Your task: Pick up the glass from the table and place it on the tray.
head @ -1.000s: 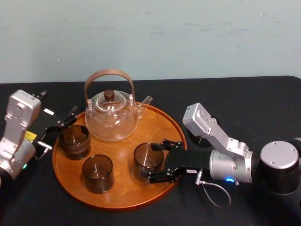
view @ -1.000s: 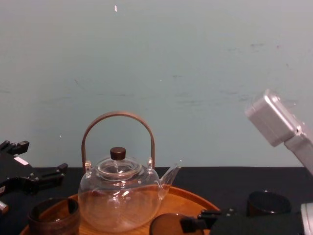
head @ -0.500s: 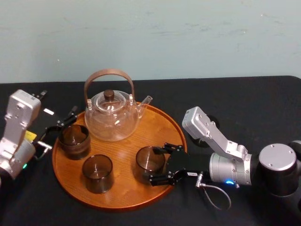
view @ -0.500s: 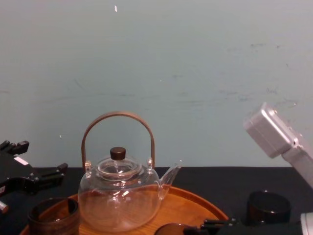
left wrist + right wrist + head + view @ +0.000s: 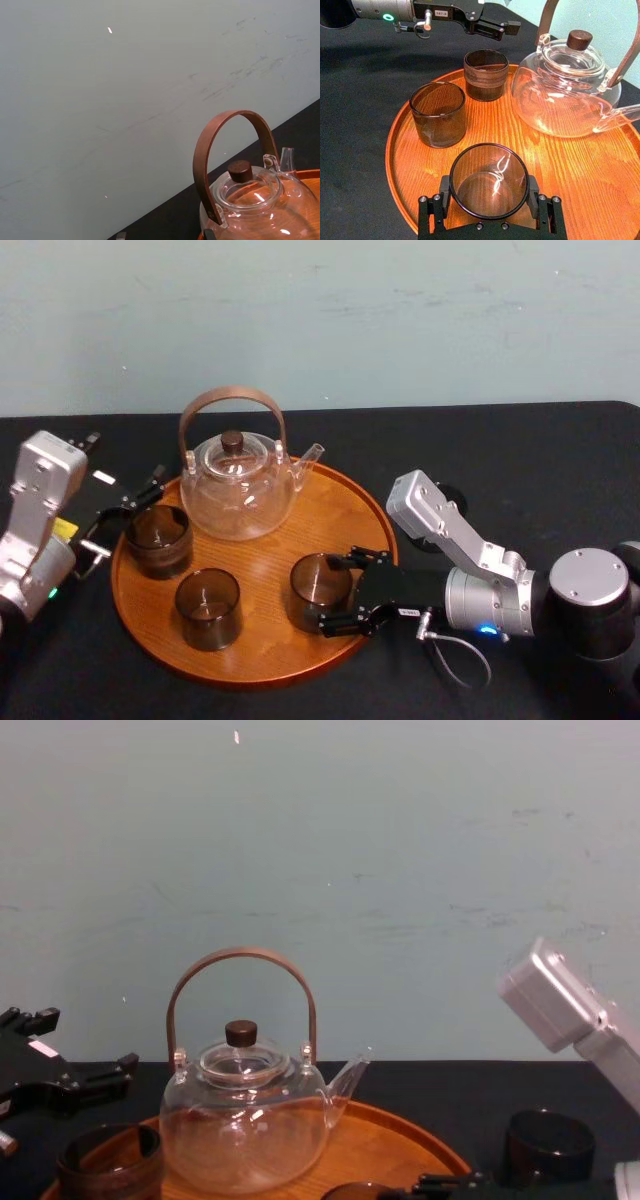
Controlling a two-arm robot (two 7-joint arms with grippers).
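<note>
Glass (image 5: 318, 582) stands upright in the lower right part of the tray (image 5: 335, 508), a little below centre in the head view. The right gripper (image 5: 328, 594) comes in low from the right of the frame, with one finger on each side of the glass. In the right wrist view the glass (image 5: 489, 181) sits at bottom centre. The fingers (image 5: 437, 207) lie against its opposite walls with no gap seen, but the jaws are wide open around the glass. Its base looks to be down on the wood, but full contact cannot be told.

Also on the tray: teapot (image 5: 238, 485) at upper centre, a second glass (image 5: 208, 608) at lower left, and a ribbed cup (image 5: 158, 538) at the left rim.

The left gripper (image 5: 125, 515) is at the left of the frame, just outside the tray rim and beside the ribbed cup. Its jaws are spread and hold nothing.

The table (image 5: 560, 450) is black.
</note>
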